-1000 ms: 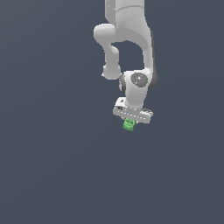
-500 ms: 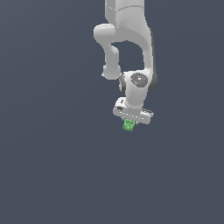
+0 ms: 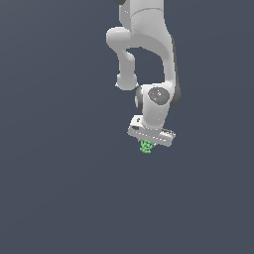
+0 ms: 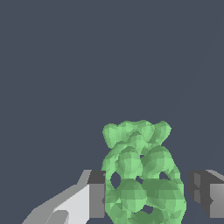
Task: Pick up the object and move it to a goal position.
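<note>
The object (image 3: 146,147) is a tiny bright green, bumpy piece hanging just under the white hand of the arm in the exterior view. My gripper (image 3: 147,145) is shut on it, with the fingers mostly hidden behind the hand and the piece. In the wrist view the object (image 4: 140,175) fills the space between the two fingertips (image 4: 97,194) of the gripper (image 4: 146,197). One pad touches its side and the other pad sits right at its opposite side. Its knobbly end sticks out past the fingertips.
The white arm (image 3: 149,44) comes down from the top of the exterior view. A plain dark grey surface (image 3: 59,188) lies all around, with no other object or marker in view.
The gripper with the green object in it has shifted slightly downward in the exterior view. The grip looks the same.
</note>
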Motion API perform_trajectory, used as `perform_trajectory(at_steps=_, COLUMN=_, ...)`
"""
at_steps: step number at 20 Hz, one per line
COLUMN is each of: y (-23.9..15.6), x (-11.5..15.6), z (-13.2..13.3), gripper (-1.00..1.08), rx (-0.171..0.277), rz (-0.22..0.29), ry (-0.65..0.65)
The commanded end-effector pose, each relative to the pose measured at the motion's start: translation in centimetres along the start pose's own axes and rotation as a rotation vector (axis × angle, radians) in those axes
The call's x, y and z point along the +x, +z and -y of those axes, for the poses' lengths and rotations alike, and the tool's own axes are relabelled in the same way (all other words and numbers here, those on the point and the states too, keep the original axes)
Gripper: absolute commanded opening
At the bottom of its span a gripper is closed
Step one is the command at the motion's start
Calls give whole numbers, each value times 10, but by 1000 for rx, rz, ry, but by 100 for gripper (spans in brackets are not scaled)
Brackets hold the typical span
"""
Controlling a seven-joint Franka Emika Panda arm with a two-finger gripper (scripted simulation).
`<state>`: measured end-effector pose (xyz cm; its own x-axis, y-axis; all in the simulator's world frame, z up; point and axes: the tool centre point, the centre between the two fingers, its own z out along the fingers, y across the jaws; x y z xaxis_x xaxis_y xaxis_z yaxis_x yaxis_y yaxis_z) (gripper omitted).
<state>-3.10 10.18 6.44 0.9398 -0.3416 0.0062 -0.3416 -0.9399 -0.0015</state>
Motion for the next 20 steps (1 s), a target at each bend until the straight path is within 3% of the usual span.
perform_trajectory(at_steps=1, y=3, x=8, z=7, gripper=-100, rx=-1, rz=5, ry=-6)
perform_trajectory(at_steps=10, y=1, x=40, z=21, gripper=-100, rx=-1, rz=6, ry=-6)
perform_trajectory(at_steps=20, y=1, x=48, z=24, gripper=-100, rx=-2, rz=6, ry=-6)
